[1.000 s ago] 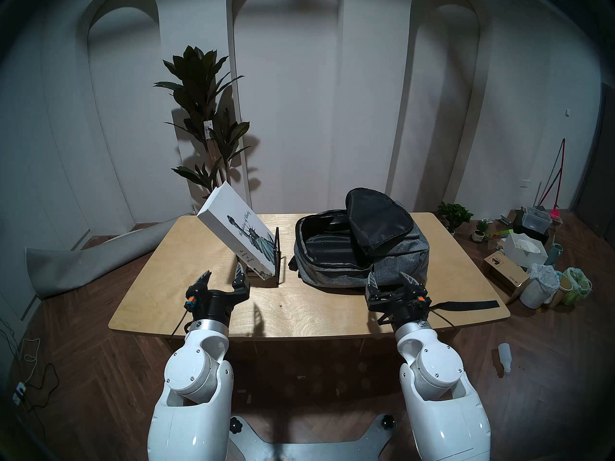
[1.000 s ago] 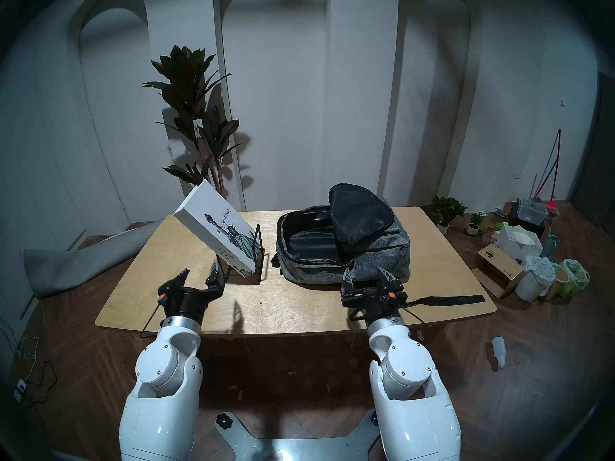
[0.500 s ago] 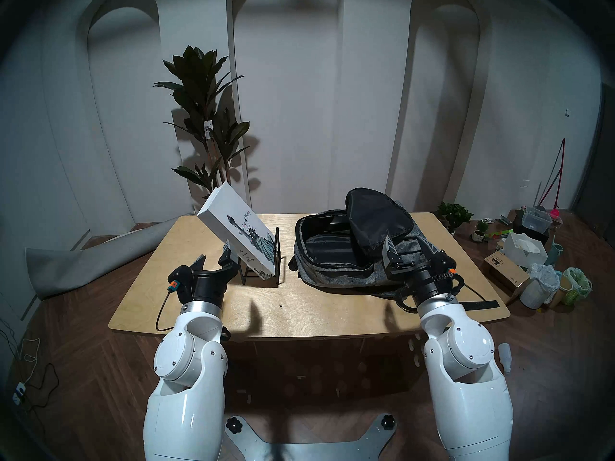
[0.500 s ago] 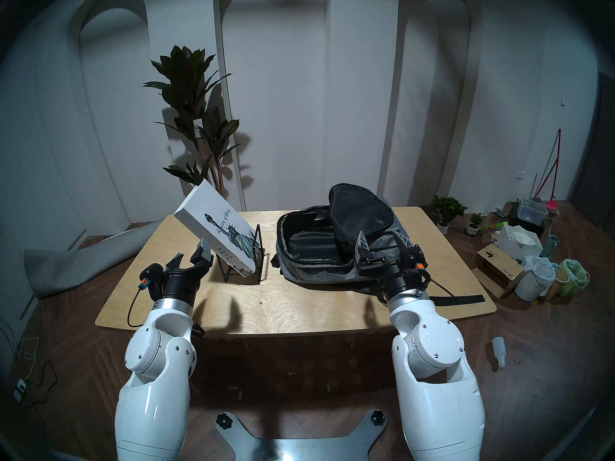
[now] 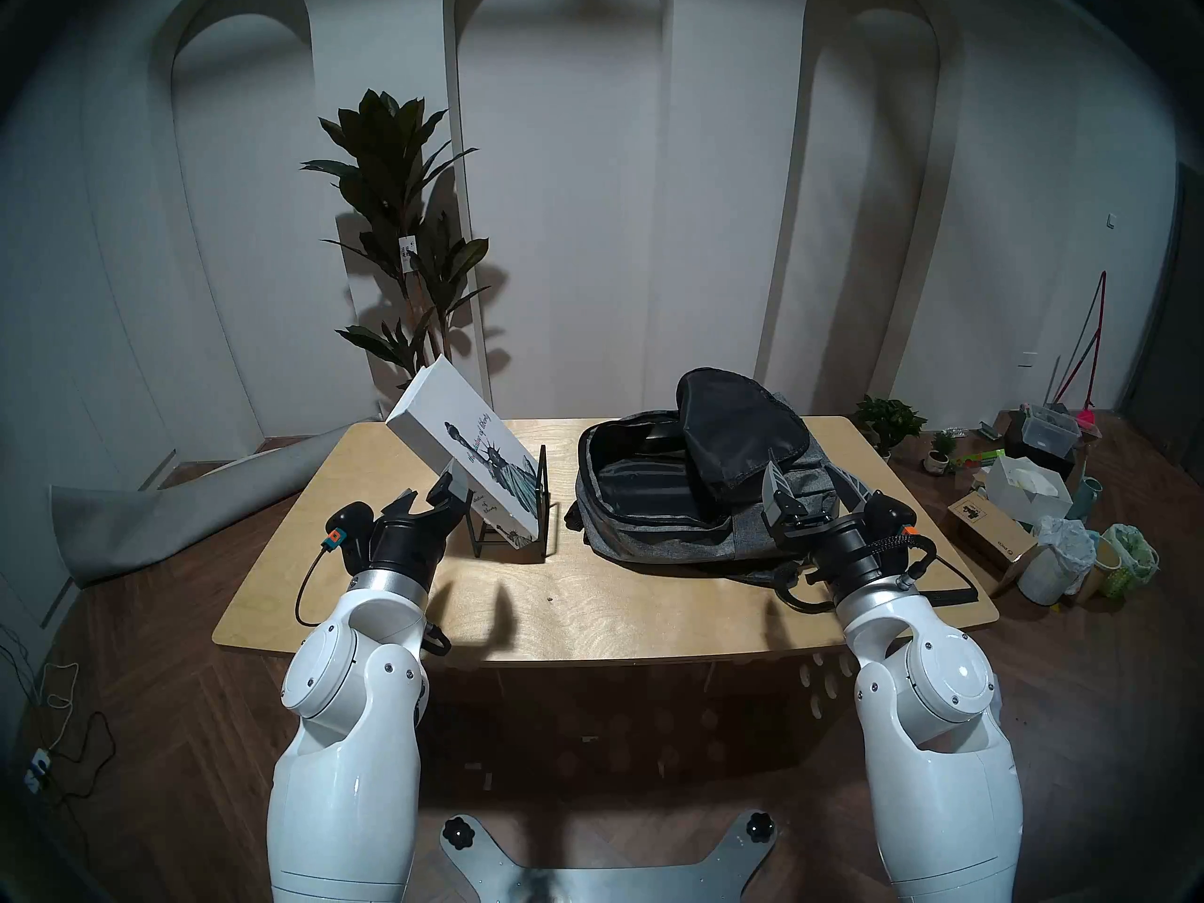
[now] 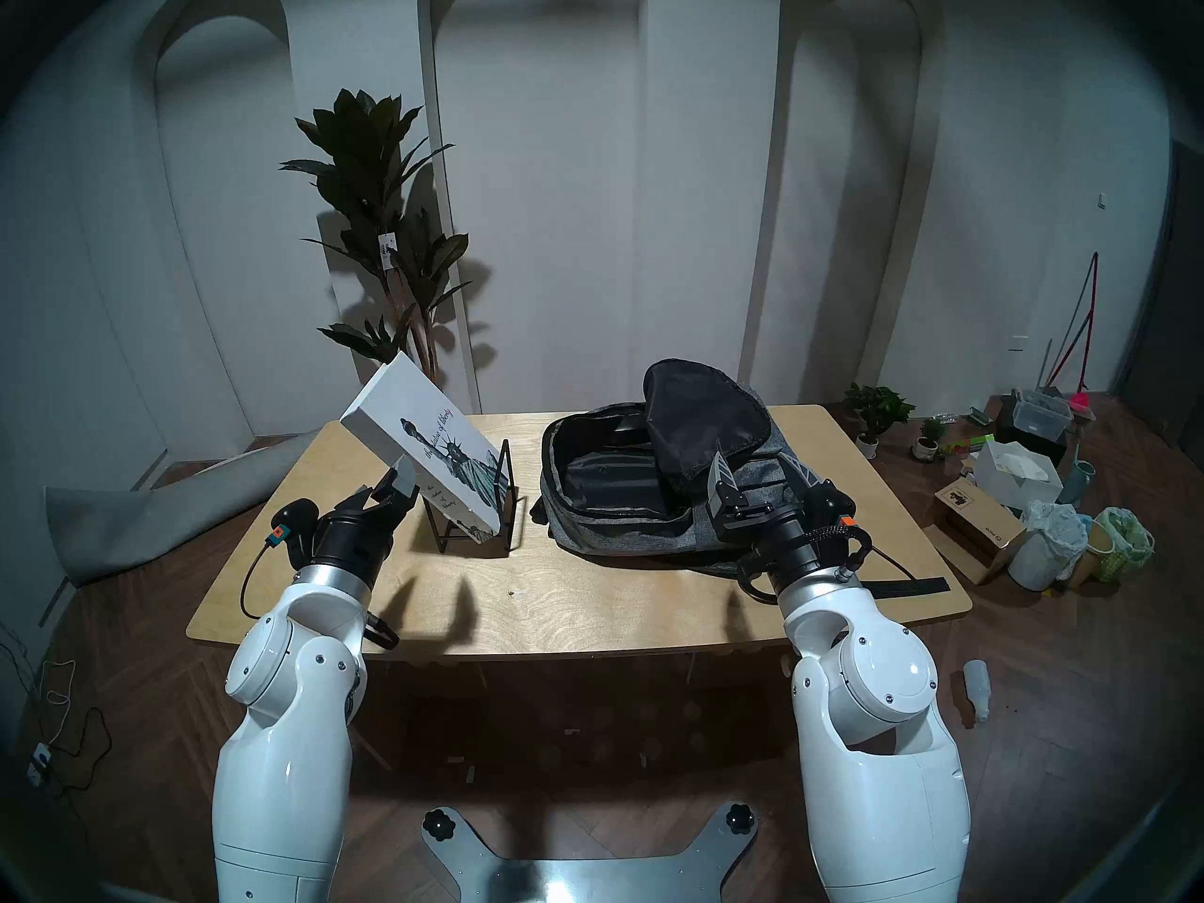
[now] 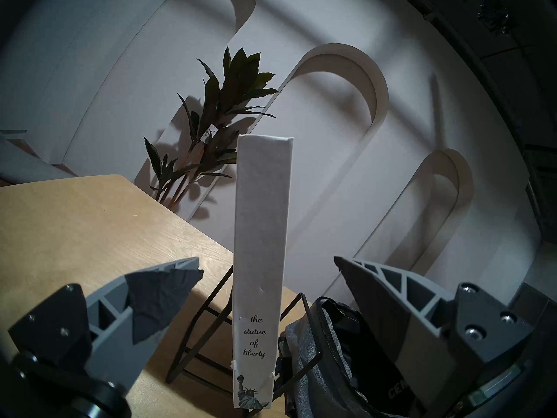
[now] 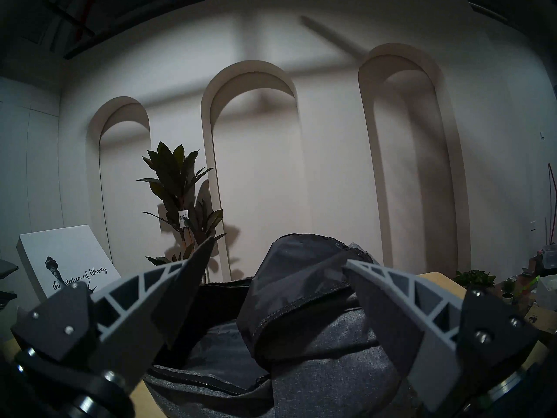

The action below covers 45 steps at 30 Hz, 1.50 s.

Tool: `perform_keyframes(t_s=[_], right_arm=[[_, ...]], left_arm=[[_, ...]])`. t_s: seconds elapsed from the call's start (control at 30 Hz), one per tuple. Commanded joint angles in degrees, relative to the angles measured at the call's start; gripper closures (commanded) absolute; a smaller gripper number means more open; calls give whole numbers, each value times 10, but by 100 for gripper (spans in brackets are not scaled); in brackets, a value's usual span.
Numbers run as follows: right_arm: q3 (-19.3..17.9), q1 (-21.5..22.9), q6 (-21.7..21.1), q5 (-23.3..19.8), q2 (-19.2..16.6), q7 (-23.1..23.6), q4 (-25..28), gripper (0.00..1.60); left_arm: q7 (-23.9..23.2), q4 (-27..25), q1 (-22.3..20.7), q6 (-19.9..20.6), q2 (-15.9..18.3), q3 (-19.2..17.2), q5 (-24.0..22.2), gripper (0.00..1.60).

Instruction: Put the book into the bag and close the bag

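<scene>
While the thick white hardcover book (image 5: pixel 456 445) with its dark Statue of Liberty drawing leans tilted in the black wire-frame stand (image 5: pixel 515 530) on the pale wooden table (image 5: pixel 619 615), the left gripper (image 7: pixel 268 266) hangs just short of its spine, fingers spread wide and holding nothing. To the book's right lies the grey heathered fabric backpack (image 5: pixel 788 517), unzipped, its black flap (image 5: pixel 736 426) folded back. The right gripper (image 8: pixel 277 257) hovers before it, spread wide and empty.
</scene>
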<state>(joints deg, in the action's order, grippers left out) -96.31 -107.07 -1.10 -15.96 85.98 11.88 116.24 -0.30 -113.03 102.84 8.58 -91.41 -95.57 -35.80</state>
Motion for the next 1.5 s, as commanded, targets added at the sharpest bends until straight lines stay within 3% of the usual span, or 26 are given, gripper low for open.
perform_keyframes(t_s=[0.0, 0.87, 1.47], right_arm=[[-1, 4, 9, -11, 4, 6, 16, 0], [13, 0, 3, -34, 16, 11, 25, 0], [19, 7, 4, -34, 20, 1, 26, 0]], left_arm=[[-6, 0, -45, 3, 11, 9, 7, 0], [36, 48, -90, -22, 19, 12, 56, 0], [51, 107, -156, -30, 25, 9, 59, 0]])
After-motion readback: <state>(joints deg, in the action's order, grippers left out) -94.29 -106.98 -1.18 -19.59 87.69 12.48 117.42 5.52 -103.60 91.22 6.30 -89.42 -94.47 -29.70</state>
